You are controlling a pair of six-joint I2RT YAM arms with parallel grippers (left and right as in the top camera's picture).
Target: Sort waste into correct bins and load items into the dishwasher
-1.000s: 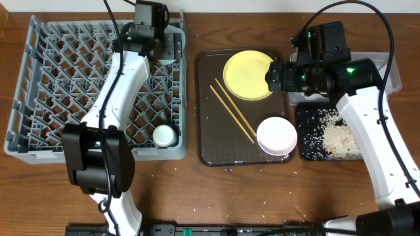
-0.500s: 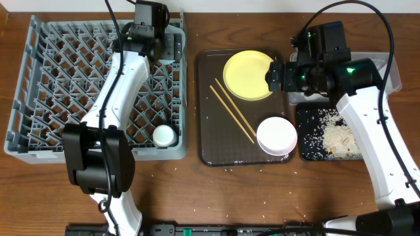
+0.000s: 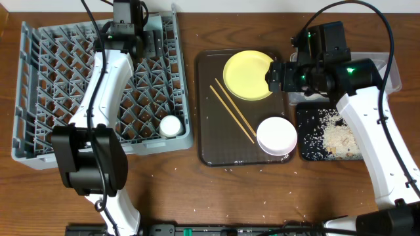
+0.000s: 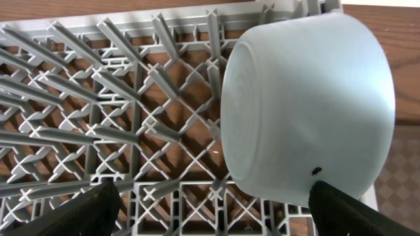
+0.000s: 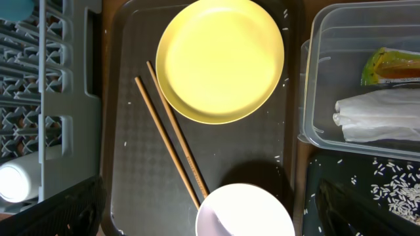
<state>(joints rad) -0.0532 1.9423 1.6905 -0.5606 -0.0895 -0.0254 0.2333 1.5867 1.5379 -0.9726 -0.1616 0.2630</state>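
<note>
Left tool point(image 4: 220, 208) is released, spread wide over the rack point(image 4: 65, 137), with the blue bowl point(image 4: 308, 105) on its side at frame right. Right tool point(image 5: 210, 213) is likewise released, above the plate point(image 5: 220, 59) and chopsticks point(image 5: 179, 131).

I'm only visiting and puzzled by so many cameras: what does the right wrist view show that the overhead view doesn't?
Only the right wrist view: a yellow-green wrapper and a crumpled white wrapper lying inside the clear tub. Only the overhead view: the whole dish rack, the left arm and the right arm. Both: the yellow plate, chopsticks, white bowl and the white cup in the rack.
</note>
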